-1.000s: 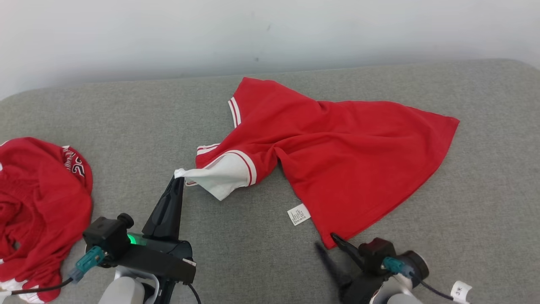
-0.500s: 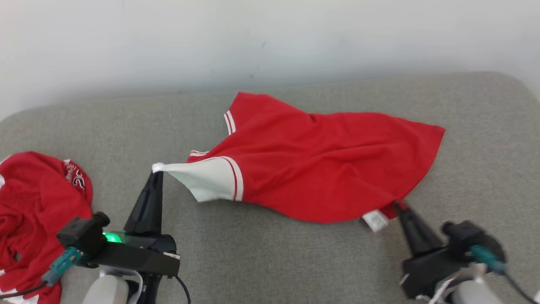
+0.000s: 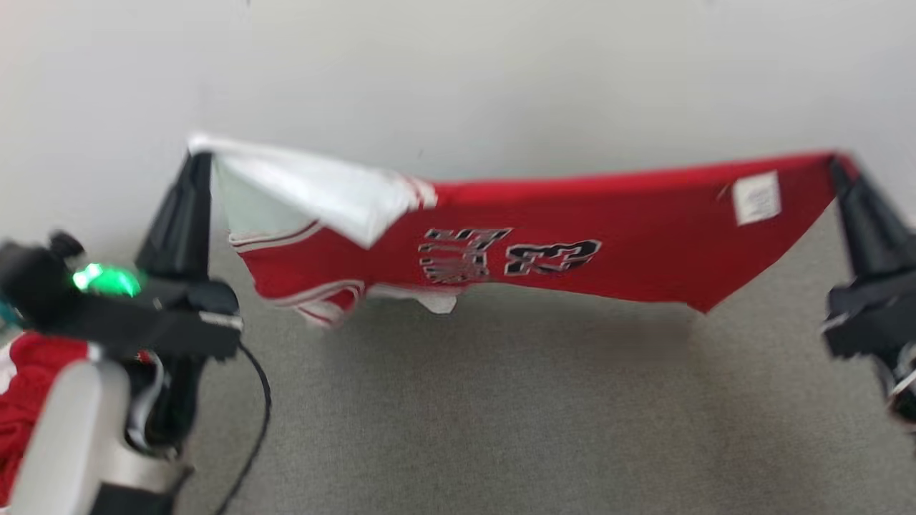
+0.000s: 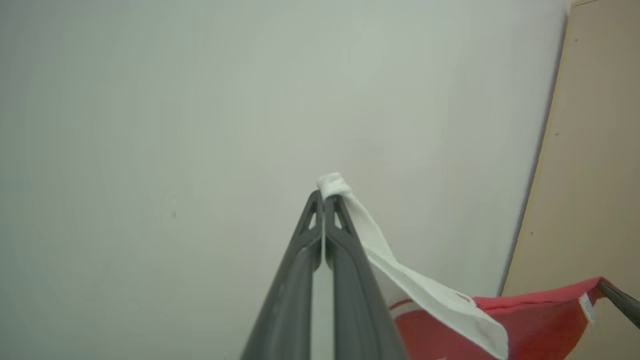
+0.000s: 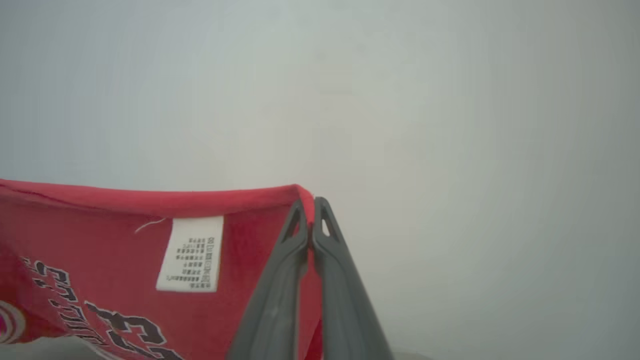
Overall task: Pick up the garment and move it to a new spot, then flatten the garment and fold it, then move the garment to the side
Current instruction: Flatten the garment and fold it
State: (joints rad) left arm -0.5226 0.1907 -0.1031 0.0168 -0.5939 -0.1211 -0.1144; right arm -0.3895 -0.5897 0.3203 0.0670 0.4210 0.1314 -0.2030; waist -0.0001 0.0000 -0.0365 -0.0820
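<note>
The garment (image 3: 587, 222), a red jersey with white trim and black lettering, hangs stretched in the air above the grey surface (image 3: 501, 400). My left gripper (image 3: 200, 154) is shut on its white corner (image 4: 332, 185) at the left. At the right, my right gripper (image 3: 836, 163) is shut on the red hem corner (image 5: 305, 192), close to the white care label (image 5: 192, 252). The cloth sags between the two grips, its lower folds dangling on the left side. The head view is blurred.
A second red garment (image 3: 28, 379) lies heaped at the left edge of the grey surface, partly behind my left arm. A pale wall (image 3: 458, 79) runs behind, and a beige panel (image 4: 590, 165) stands at the right of the left wrist view.
My right gripper closed on the hem corner. Both arms have lifted and spread the garment off the surface into the air. The head camera has tilted upward.
</note>
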